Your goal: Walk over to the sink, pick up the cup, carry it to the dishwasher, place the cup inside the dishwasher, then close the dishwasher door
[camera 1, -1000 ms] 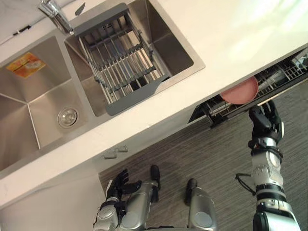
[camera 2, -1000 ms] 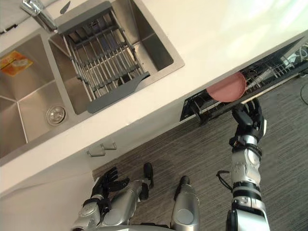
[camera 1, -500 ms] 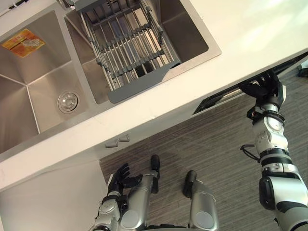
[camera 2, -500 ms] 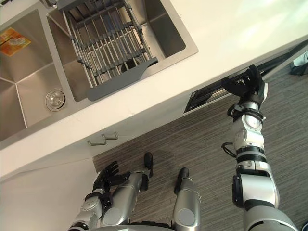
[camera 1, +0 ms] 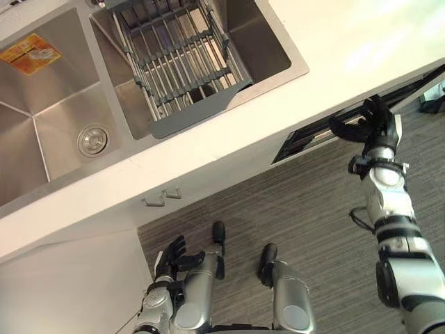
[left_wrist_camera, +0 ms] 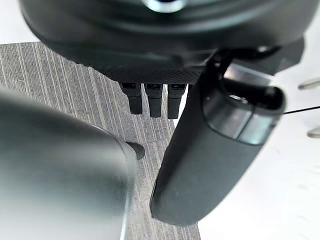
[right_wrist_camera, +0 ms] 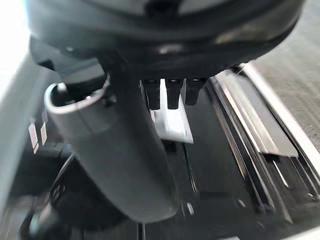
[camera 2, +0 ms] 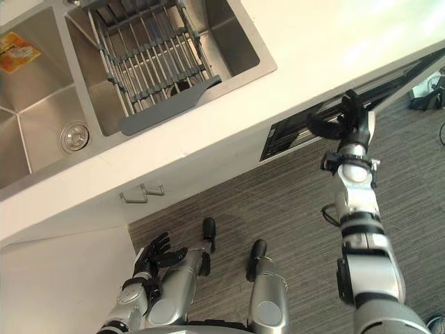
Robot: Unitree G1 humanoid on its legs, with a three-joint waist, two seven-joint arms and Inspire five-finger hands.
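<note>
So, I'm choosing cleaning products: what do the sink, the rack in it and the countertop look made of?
Sink: brushed stainless steel, by its grey sheen and soft reflections. Rack: metal rods in a matte grey frame, probably plastic. Countertop: smooth, white, faintly glossy; stone or composite, cannot tell.

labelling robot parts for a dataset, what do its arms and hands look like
Both arms are silver-grey, made of rounded segments with black bands at the joints: see the right arm and the left arm. The right hand and the left hand are dark, each with slim black fingers and a thicker thumb.
</note>
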